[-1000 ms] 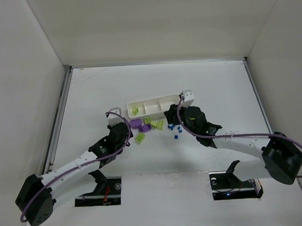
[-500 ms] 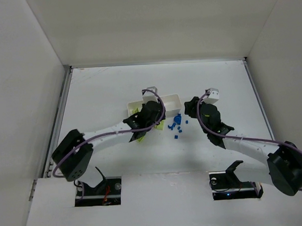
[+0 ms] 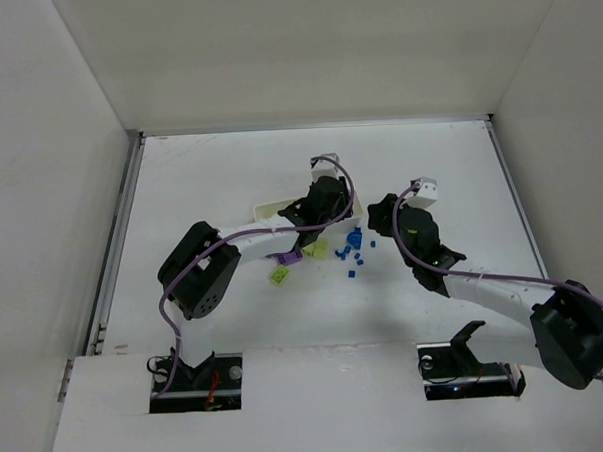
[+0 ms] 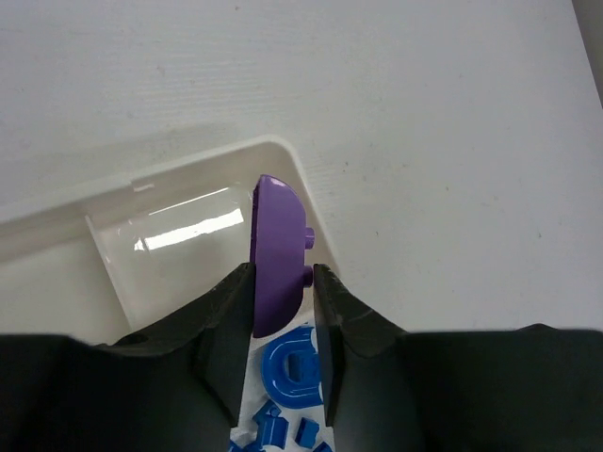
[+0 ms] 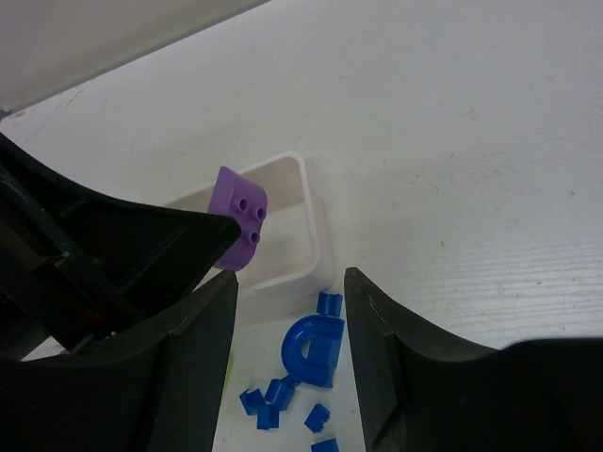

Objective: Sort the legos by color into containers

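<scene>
My left gripper (image 3: 333, 211) is shut on a purple lego (image 4: 279, 247) and holds it on edge above the right end compartment of the white tray (image 4: 202, 156). In the left wrist view the left gripper (image 4: 283, 275) grips the brick's lower half. My right gripper (image 3: 378, 209) is open and empty just right of the tray. The right gripper (image 5: 290, 282) frames a blue arch brick (image 5: 316, 348) and small blue bricks (image 5: 273, 399). The purple lego (image 5: 241, 220) and the tray end (image 5: 312, 201) show there too. Lime bricks (image 3: 281, 276) and a purple brick (image 3: 291, 256) lie in front of the tray (image 3: 265, 210).
The blue bricks (image 3: 352, 244) lie scattered on the table between the two grippers, close to the tray's right end. The left arm covers most of the tray. White walls enclose the table at the left, back and right.
The left arm has swung from the purple bricks in front of the tray's left end to its right end, carrying the purple lego. The right gripper drew back to the right and has held still since.
</scene>
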You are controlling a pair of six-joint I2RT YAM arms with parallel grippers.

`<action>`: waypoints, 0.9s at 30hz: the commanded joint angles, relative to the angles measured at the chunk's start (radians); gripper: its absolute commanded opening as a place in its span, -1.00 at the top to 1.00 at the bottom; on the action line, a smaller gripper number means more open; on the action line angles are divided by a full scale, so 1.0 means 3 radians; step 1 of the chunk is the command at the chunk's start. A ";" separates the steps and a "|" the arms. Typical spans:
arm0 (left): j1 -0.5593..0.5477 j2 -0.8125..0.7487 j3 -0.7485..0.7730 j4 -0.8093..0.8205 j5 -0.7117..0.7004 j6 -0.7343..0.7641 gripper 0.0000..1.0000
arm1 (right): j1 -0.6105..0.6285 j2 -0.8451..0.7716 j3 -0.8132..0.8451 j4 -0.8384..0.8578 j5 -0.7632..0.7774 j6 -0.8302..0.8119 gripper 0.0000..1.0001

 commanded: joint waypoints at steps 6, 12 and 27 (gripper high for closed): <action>0.0024 -0.0459 -0.0160 0.0096 -0.0069 0.0210 0.10 | -0.0035 -0.0065 -0.0008 0.0205 0.0040 0.0062 -0.10; -0.0021 -0.1446 -0.1131 -0.0016 -0.0238 0.0323 0.27 | 0.0082 -0.0009 0.0094 0.0180 -0.0067 -0.0045 0.16; -0.0374 -0.2577 -0.2390 -0.1080 -0.0565 0.0175 -0.25 | 0.0640 0.0445 0.0426 0.0144 -0.0267 -0.0592 -0.27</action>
